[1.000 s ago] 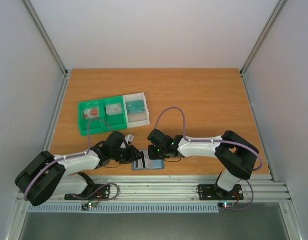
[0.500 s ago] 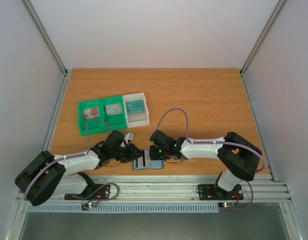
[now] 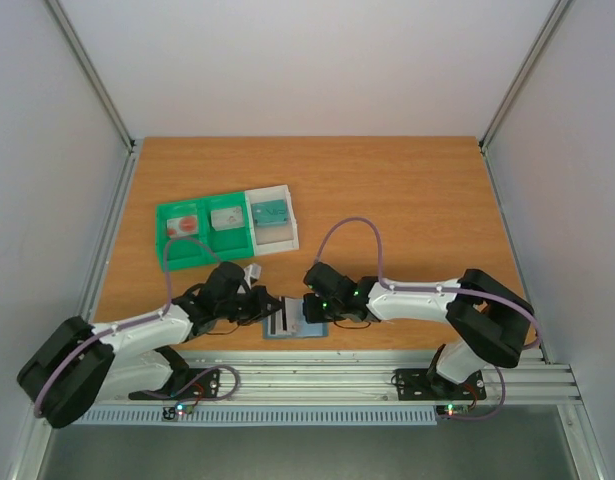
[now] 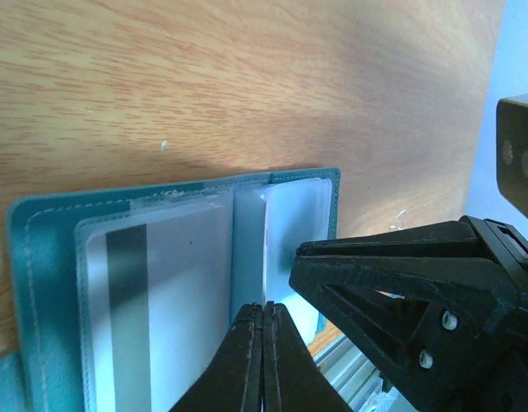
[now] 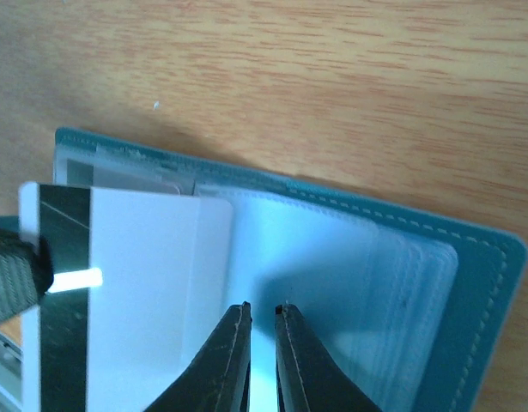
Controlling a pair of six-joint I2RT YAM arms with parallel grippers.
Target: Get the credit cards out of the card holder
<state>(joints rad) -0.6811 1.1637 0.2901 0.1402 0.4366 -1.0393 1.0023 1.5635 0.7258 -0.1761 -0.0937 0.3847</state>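
Both arms lie low over the near edge of the table (image 3: 407, 190), reaching in toward each other from either side. The left arm stretches rightward from its base, nearly level with the wood. The right arm folds at its elbow by the table's right edge and sends its forearm back to the left. The left gripper (image 3: 270, 310) and the right gripper (image 3: 309, 310) meet just beside one another over the card holder (image 3: 287, 333), which lies open and flat by the near edge.

In the left wrist view, the left gripper's fingers are pressed together with no gap. Their tips sit at the holder's middle fold, just beside the edge of a pale credit card (image 4: 160, 300) with a dark stripe in the left panel. Whether they pinch anything cannot be told. In the right wrist view, the right gripper's fingers (image 5: 235, 343) stand a narrow slit apart. They hold nothing, and their tips are on the clear pockets of the right panel.

A green tray (image 3: 187, 258) with a white bin sits farther back to the left, well apart from the holder.
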